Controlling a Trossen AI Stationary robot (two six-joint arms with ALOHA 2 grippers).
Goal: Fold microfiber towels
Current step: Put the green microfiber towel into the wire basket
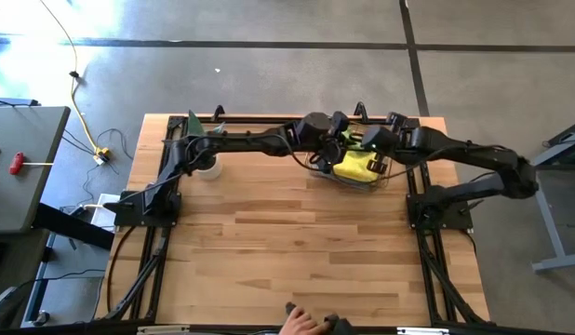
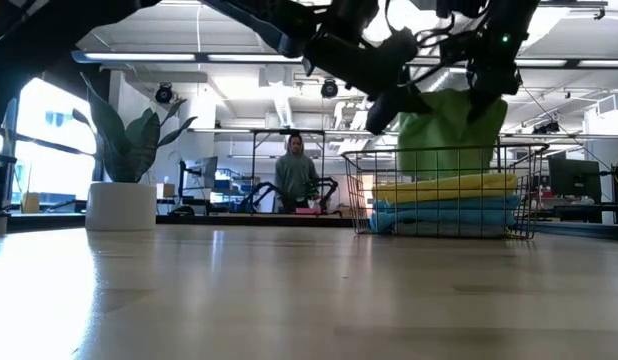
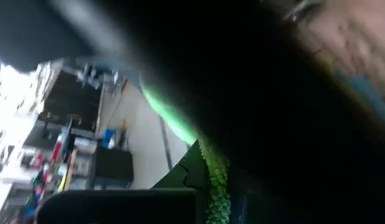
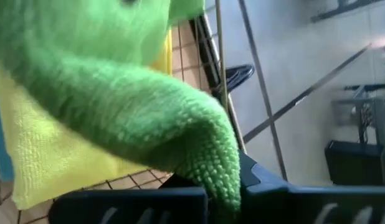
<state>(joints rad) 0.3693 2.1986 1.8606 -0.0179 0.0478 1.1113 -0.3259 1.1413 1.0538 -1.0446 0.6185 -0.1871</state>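
A lime green towel hangs over the wire basket at the table's far right, between my two shut grippers. My left gripper is at its upper left corner and my right gripper at its upper right. The towel's lower edge reaches down inside the basket to the stack of folded towels, yellow on top and teal blue below. From above, the yellow towel shows under both grippers. My left gripper is shut on the green towel's upper left corner, slanting down from the table's left. Its wrist view is mostly dark and shows only a green edge by the fingers. The towel hangs below. My right gripper pinches a bunched fold of the green towel between its two fingers, at the towel's upper right. It slants down from the right. The cloth hangs below it over the basket, and sags between the two holds.
A potted plant stands at the far left of the table. The wooden tabletop in front of the basket is bare. A person's hand shows at the near edge, and a person stands in the room beyond.
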